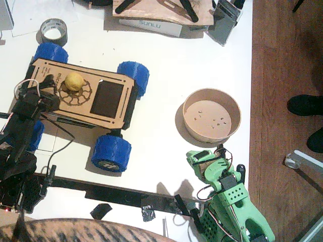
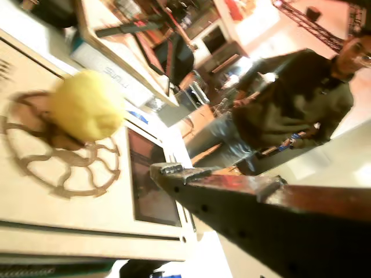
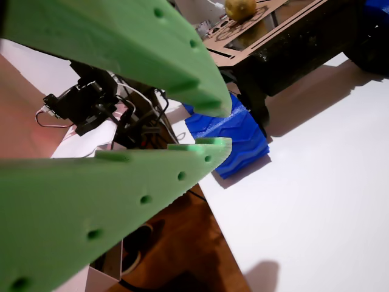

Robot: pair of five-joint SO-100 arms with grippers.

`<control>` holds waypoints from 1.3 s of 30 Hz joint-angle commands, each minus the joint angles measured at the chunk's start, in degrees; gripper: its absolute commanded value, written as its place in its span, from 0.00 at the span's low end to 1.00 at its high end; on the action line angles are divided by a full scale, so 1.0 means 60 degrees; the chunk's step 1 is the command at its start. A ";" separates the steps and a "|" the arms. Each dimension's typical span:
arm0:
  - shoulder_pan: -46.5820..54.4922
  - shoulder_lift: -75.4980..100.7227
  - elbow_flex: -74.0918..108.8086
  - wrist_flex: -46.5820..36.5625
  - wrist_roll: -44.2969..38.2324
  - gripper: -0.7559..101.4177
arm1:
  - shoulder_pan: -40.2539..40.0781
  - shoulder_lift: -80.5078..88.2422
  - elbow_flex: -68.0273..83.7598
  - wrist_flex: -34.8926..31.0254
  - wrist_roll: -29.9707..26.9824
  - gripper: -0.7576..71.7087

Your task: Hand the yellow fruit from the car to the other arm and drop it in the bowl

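Observation:
The yellow fruit (image 1: 74, 80) sits loose on the round emblem of the car (image 1: 113, 118), a wooden chassis with blue wheels. My left gripper (image 1: 46, 93), the black one, hovers at the car's left end just short of the fruit and is open. In a wrist view the fruit (image 2: 87, 104) lies ahead, with one dark finger (image 2: 232, 191) low on the right. The bowl (image 1: 229, 103) stands empty to the right of the car. In front of the bowl rests my green right gripper (image 1: 204, 162). Its jaws (image 3: 226, 128) are open on nothing, facing a blue wheel (image 3: 234, 140).
A grey tape roll (image 1: 53, 30) lies behind the car, and a SUNLU box (image 1: 156, 25) stands at the back. The table ends on the right at a wood floor (image 1: 282, 60), where a person's shoes (image 1: 305, 105) stand. A person (image 2: 295, 98) stands beyond the table.

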 commanded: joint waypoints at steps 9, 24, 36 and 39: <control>0.0073 -0.2944 -0.1758 -0.1802 -0.0264 0.37 | -0.0073 0.0059 -0.0220 0.0044 -0.0176 0.01; 0.0088 -0.4292 -0.2490 -0.2783 -0.0249 0.38 | 0.0117 0.0059 -0.1025 0.0586 -0.0190 0.01; 0.0073 -0.5537 -0.2490 -0.3633 -0.0249 0.39 | 0.0073 0.0059 -0.1040 0.0601 -0.0146 0.01; 0.0073 -0.5684 -0.2490 -0.3618 -0.0161 0.39 | 0.0073 0.0059 -0.1025 0.0615 -0.0146 0.01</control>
